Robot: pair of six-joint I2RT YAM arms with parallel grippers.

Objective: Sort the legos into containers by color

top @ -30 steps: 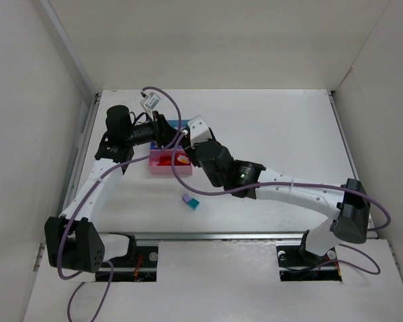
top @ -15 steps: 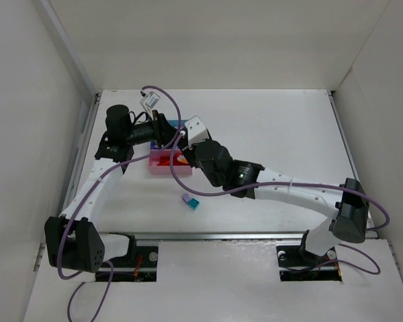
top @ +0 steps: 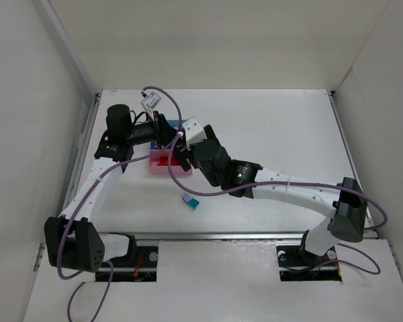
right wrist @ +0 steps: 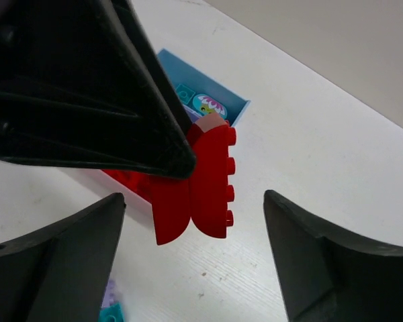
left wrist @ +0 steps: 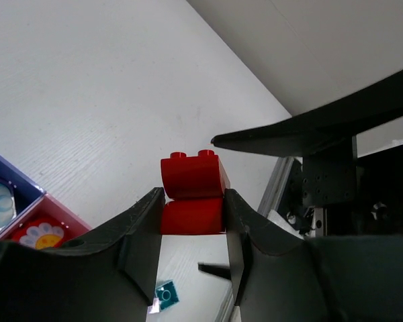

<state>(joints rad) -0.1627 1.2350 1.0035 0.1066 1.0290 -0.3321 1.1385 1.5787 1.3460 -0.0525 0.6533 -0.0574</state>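
Note:
A red arch lego (left wrist: 191,194) sits pinched between the fingers of my left gripper (left wrist: 191,202), held in the air above the white table. In the right wrist view the same red piece (right wrist: 205,181) hangs from the left gripper's black finger (right wrist: 121,100). My right gripper (right wrist: 193,201) stands open around it, with its jaws wide and clear of the piece on both sides. Both grippers meet over the containers (top: 160,168). The pink tray (right wrist: 131,184) holds red legos. The light blue tray (right wrist: 215,90) holds a teal lego (right wrist: 185,90).
A teal lego joined to a lilac one (top: 190,201) lies on the table in front of the trays, seen below the left fingers as a teal brick (left wrist: 166,293). The purple-blue tray (left wrist: 3,194) shows at the left. White walls enclose the table.
My right gripper has opened wide and let go of the red arch piece, and its arm has shifted slightly left. The left gripper keeps its hold on the piece.

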